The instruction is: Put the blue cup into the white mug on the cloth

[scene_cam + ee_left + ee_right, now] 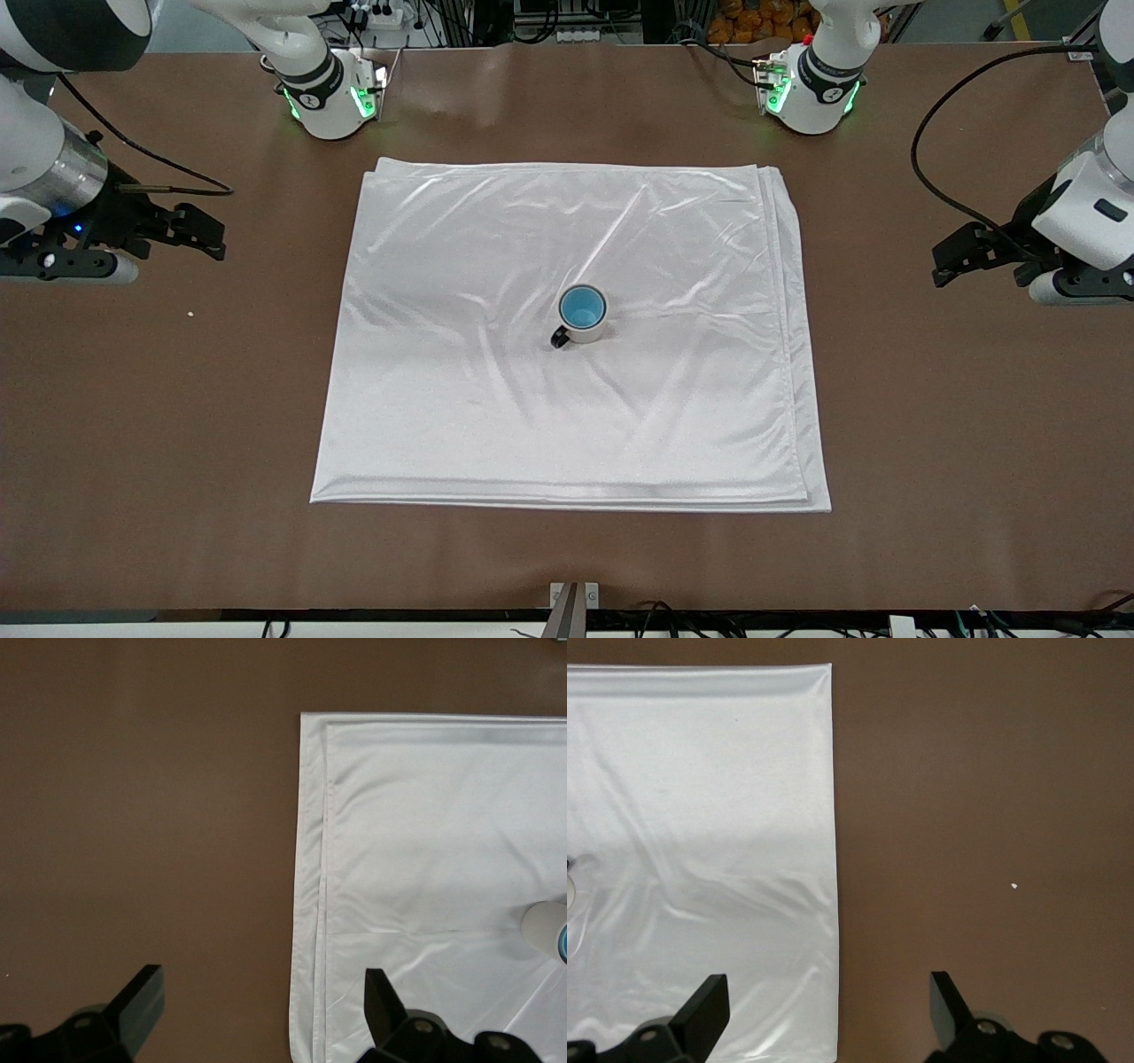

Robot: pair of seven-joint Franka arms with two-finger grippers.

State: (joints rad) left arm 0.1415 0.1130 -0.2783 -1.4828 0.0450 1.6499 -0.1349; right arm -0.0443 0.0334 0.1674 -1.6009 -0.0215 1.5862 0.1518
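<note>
The white mug (586,331) stands upright near the middle of the cloth (496,399), its black handle turned toward the front camera. The blue cup (582,307) sits inside the mug; only its bright blue inside and rim show. My left gripper (941,264) is open and empty, over bare table off the cloth's edge at the left arm's end. My right gripper (208,235) is open and empty, over bare table at the right arm's end. The left wrist view shows its open gripper (263,1001), the cloth's edge (425,833) and part of the mug (543,926). The right wrist view shows its open gripper (828,1010) and the cloth (700,815).
The brown table (930,443) surrounds the cloth on all sides. A tiny white speck (190,313) lies on the table near the right gripper, also in the right wrist view (1014,887). The two arm bases (332,97) (811,89) stand at the table's back edge.
</note>
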